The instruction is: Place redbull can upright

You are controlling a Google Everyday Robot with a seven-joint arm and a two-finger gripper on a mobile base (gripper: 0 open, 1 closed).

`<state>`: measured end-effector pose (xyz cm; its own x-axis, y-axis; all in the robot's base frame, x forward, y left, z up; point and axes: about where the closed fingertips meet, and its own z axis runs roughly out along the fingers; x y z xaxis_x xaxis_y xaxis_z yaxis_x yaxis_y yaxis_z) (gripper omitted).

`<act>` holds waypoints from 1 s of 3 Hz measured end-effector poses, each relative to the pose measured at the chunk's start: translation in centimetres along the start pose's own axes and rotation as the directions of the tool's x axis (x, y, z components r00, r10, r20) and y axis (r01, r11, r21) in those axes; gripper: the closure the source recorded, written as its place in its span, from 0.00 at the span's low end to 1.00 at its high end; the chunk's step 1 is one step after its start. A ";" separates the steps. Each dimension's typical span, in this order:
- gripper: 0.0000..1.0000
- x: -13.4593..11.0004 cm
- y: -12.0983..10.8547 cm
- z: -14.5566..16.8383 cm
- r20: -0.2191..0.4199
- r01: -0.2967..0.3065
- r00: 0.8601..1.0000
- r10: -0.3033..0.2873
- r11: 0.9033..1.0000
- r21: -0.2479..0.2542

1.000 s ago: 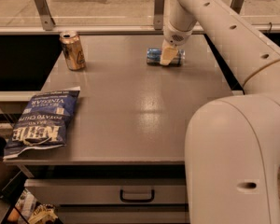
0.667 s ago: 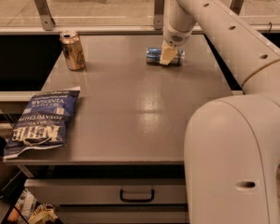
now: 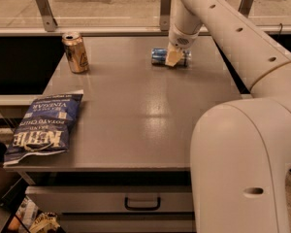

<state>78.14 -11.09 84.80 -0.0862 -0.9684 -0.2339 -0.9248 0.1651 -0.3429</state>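
Little of the job looks done: the redbull can point(image 3: 158, 56) lies on its side at the far part of the table point(image 3: 136, 110), the gripper point(image 3: 174, 57) down at its middle, grasping or not I cannot tell, so standing it upright is left to do.

The grey desk point(image 3: 136, 115) carries three things. A gold can point(image 3: 75, 52) stands upright near its far left corner. The redbull can point(image 3: 159, 56) lies on its side toward the far edge, right of middle, with the arm's jaws down at it. A blue chip bag point(image 3: 41, 128) lies flat at the near left, overhanging the left edge.
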 end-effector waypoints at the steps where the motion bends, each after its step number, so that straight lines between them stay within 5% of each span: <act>1: 1.00 0.8 -0.7 -1.1 -0.002 0.001 1.000 -0.001 1.000 0.009; 3: 1.00 3.2 -2.2 -4.5 0.019 -0.013 1.000 0.012 0.998 0.054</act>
<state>78.25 -15.43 88.86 -0.0899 -0.9626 -0.2555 -0.9022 0.1874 -0.3885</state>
